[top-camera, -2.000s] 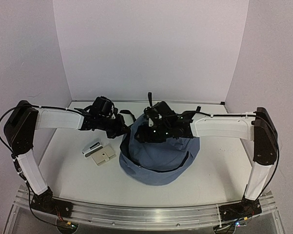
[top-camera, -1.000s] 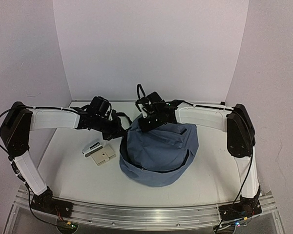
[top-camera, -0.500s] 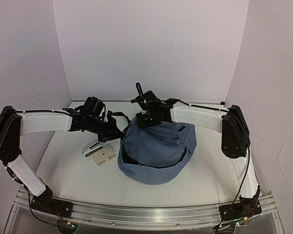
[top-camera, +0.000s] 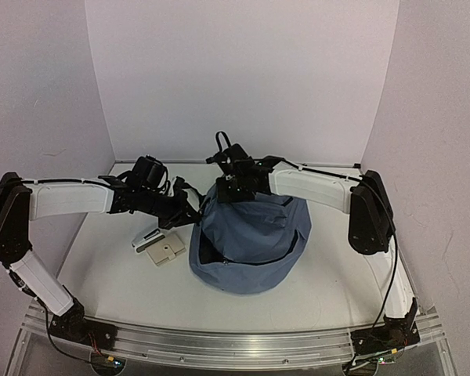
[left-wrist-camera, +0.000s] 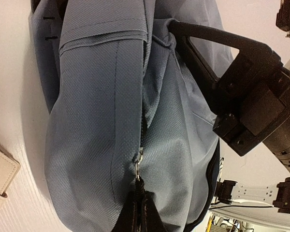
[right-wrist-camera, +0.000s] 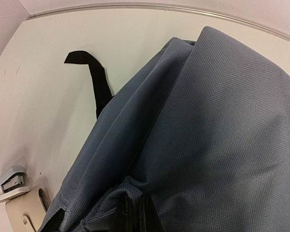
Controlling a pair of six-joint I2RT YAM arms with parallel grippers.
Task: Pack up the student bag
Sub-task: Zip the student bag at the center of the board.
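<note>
Centred on the white surface point(top-camera: 110, 290), slumped but lifted at its far edge: the student bag point(top-camera: 251, 235), grey-blue, with a dark gap along its near side. Pinched at the top rear by the right end effector point(right-wrist-camera: 134, 212), closed on a fold of the fabric. Clamped in the left end effector point(left-wrist-camera: 137, 220), likewise closed: the black zipper pull point(left-wrist-camera: 137, 191) on the bag's left flank, with the zip line running away above it. Trailing behind onto the surface, a black strap point(right-wrist-camera: 97, 82). Just beside the bag on its left, apart from it: a stapler point(top-camera: 146, 237) and a beige snap case point(top-camera: 166, 252), close against each other.

Likely step: holding the bag taut while running the zip open.

Risks from here:
- Losing the thin pull out of the left grip, if tugged off the line of the zip.
- Jamming the slider on loose cloth, given a slack right hold.
- Dragging the whole soft bag sideways into the stapler and case, and shoving them out of easy reach.
- Letting the mouth sag shut on release of the fabric.

Count: one bag, two end effectors, one zipper pull in grip, one strap seen from the right wrist, one stapler, one case.
</note>
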